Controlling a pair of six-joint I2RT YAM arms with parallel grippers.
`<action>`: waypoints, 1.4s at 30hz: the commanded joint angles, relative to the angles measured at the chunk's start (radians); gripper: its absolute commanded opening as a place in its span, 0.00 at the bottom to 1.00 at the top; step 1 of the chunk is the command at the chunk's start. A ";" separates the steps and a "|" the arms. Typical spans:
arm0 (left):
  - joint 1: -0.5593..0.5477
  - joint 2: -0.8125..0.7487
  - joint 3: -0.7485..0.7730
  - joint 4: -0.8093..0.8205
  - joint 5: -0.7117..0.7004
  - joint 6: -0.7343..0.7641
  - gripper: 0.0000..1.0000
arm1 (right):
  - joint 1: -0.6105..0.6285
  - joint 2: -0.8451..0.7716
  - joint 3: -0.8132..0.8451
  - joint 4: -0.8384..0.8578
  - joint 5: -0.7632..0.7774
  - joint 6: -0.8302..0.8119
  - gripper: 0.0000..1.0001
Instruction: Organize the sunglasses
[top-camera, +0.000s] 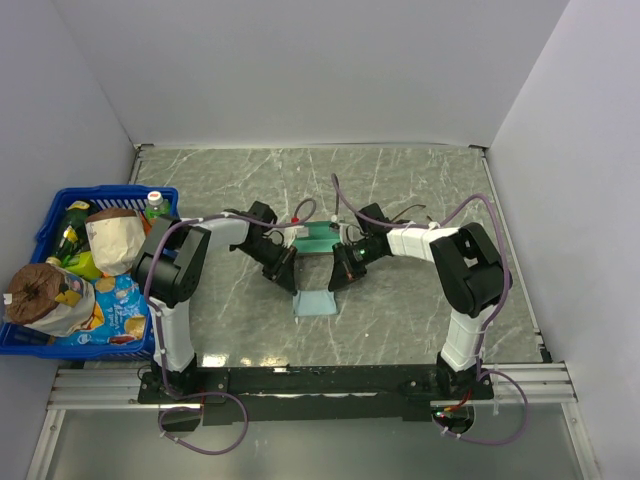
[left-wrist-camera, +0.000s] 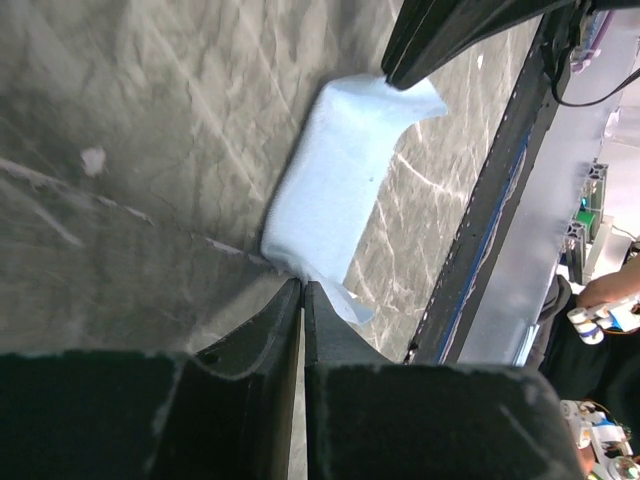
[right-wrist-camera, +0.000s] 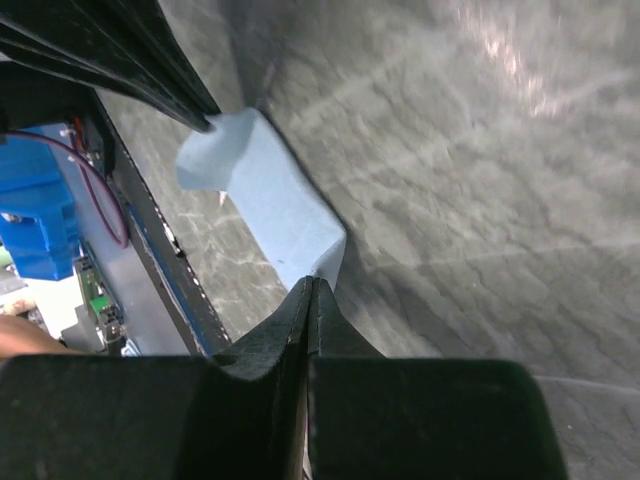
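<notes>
A light blue cloth (top-camera: 313, 302) is stretched between my two grippers, low over the marble table. My left gripper (top-camera: 291, 275) is shut on one corner of the cloth (left-wrist-camera: 345, 170), jaws pressed together (left-wrist-camera: 302, 283). My right gripper (top-camera: 337, 280) is shut on the opposite corner of the cloth (right-wrist-camera: 275, 205), pinching it at the tips (right-wrist-camera: 313, 281). Each wrist view shows the other gripper's dark fingers (left-wrist-camera: 440, 30) (right-wrist-camera: 130, 60) at the cloth's far end. Just behind the grippers lies the open case (top-camera: 318, 238) with teal lining. The sunglasses are hidden.
A blue basket (top-camera: 110, 192) full of snack bags and bottles stands at the table's left edge. White walls close off the back and both sides. The black rail (left-wrist-camera: 500, 200) runs along the near edge of the table.
</notes>
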 joint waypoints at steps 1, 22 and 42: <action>-0.005 -0.024 0.050 -0.016 0.033 0.000 0.11 | 0.007 0.002 0.066 -0.009 -0.024 0.015 0.00; -0.002 -0.038 0.159 -0.009 0.002 -0.015 0.11 | -0.016 -0.006 0.157 -0.059 0.029 -0.021 0.00; 0.023 -0.001 0.233 0.054 0.001 -0.061 0.08 | -0.050 0.041 0.232 -0.053 0.054 -0.016 0.00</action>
